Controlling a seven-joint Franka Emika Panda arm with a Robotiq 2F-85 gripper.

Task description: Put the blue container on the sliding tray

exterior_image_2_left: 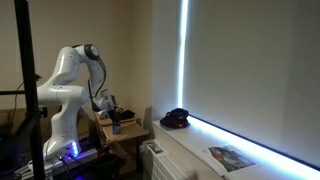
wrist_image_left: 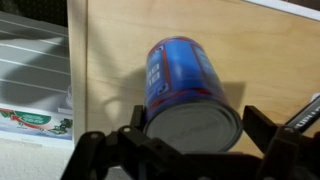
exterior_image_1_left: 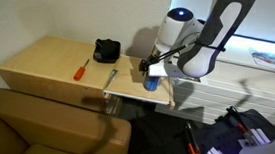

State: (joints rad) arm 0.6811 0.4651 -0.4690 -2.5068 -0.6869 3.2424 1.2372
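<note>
Blue container flanked by the gripper, standing on sliding tray

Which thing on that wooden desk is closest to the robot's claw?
The blue container on the sliding tray: the gripper straddles it. The black box and red tool lie farther off.

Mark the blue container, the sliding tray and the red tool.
blue container (wrist_image_left: 185,75): wrist view, on its blue side wall.
sliding tray (exterior_image_1_left: 126,86): in an exterior view, on bare wood beside the container.
red tool (exterior_image_1_left: 80,70): in an exterior view, on the middle of its red handle.
</note>
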